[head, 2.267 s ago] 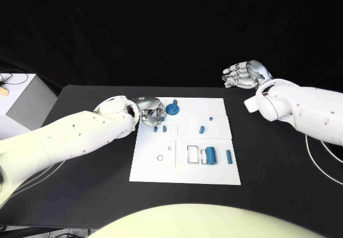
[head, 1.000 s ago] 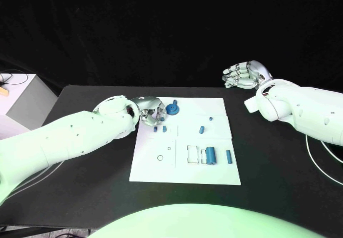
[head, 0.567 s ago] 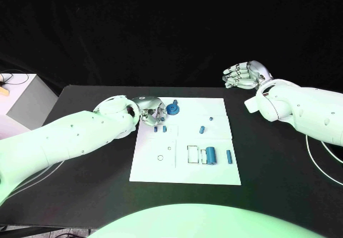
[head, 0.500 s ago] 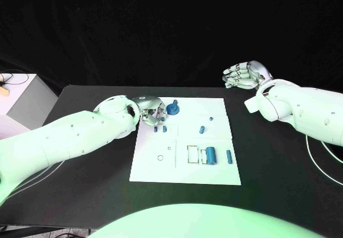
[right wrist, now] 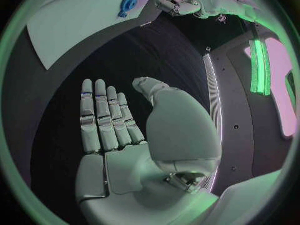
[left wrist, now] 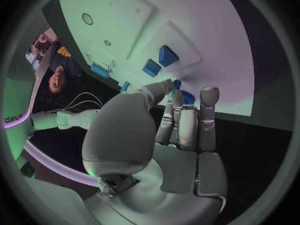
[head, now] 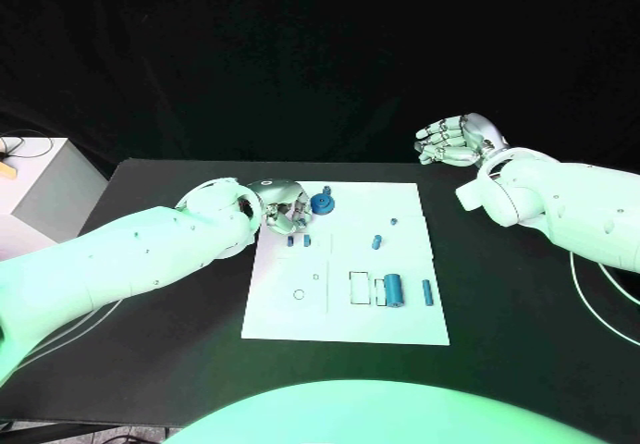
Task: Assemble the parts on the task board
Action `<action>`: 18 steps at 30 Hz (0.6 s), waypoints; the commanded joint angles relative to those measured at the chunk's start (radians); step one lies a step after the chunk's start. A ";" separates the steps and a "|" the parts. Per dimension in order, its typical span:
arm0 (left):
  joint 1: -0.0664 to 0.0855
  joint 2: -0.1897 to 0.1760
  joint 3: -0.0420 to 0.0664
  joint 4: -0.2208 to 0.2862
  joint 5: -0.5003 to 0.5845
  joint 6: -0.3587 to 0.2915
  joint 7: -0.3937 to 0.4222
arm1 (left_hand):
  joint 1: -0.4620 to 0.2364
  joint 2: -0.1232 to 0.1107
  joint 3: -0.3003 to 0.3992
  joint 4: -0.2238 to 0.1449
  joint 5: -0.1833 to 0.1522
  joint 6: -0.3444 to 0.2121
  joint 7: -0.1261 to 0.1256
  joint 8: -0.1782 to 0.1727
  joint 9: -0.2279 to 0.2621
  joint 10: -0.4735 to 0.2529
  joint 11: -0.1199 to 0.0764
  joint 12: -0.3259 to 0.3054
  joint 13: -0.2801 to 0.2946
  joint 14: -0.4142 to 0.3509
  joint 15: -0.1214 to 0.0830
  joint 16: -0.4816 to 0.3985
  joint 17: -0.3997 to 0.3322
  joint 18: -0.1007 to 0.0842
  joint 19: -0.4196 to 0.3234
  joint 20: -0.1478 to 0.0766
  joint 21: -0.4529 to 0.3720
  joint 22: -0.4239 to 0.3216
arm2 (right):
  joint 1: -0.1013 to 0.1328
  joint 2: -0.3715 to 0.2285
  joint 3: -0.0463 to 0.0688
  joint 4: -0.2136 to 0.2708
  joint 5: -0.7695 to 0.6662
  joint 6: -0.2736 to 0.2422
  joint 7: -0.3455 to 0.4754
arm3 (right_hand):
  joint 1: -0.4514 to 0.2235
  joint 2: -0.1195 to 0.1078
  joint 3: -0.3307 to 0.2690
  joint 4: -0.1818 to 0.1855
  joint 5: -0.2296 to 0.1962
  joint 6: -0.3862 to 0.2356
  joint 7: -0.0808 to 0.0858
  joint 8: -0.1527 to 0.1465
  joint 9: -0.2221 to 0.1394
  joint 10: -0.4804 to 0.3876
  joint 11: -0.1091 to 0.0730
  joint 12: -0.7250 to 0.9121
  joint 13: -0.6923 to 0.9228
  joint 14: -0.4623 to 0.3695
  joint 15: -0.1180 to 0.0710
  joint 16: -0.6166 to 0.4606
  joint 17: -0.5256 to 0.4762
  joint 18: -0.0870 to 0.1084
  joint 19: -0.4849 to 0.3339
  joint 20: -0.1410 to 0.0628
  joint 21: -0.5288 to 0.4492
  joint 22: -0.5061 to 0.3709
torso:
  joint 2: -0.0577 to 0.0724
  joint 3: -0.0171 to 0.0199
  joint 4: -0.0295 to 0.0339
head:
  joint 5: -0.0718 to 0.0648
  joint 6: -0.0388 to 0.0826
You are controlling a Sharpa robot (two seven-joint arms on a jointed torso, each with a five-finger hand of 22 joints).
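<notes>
Head view: our left hand (head: 284,209) is down at the far left corner of the task board (head: 344,314), fingers just beside the round blue part (head: 322,204) there.
We're not actually gripping it. Our right hand (head: 455,140) hangs off past the board's far right corner, fingers spread and holding nothing.

The left robot hand (head: 283,209) crowds the task board's (head: 344,324) far left corner beside a round blue part (head: 322,204). The board's near half lies open, and bare bench (head: 160,351) flanks it.
</notes>
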 commanded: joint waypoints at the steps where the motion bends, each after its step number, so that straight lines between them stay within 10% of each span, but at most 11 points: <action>1: 0.000 0.003 0.001 0.000 0.004 0.003 0.006 | 0.004 0.012 -0.003 0.003 -0.003 0.009 0.000 0.005 0.001 -0.009 0.001 0.008 0.001 0.006 0.001 0.004 0.001 -0.011 0.005 0.002 -0.003 0.000 | 0.000 0.001 0.001 0.000 -0.006 0.011 0.005 | -0.009 0.002 0.006 0.002 0.002 0.006 0.041 -0.003 -0.002 0.008 -0.001 0.003 -0.001 0.005 0.000 -0.005 -0.001 0.006 0.007 0.003 0.005 -0.001 | 0.000 -0.0004 0.0006 | 0.000 0.000; 18: 0.000 -0.001 0.001 0.004 0.013 0.014 0.011 | 0.004 -0.005 -0.012 0.003 -0.005 -0.019 -0.004 -0.013 -0.001 -0.015 0.000 0.023 0.006 0.009 0.002 0.006 0.009 -0.012 0.007 0.002 -0.003 0.002 | 0.000 0.001 0.001 -0.001 -0.006 0.012 0.005 | -0.009 0.002 0.006 0.002 0.002 0.006 0.041 -0.003 -0.002 0.008 -0.001 0.003 -0.001 0.005 0.000 -0.005 -0.001 0.006 0.007 0.003 0.005 -0.001 | -0.001 -0.0013 0.0009 | -0.003 0.000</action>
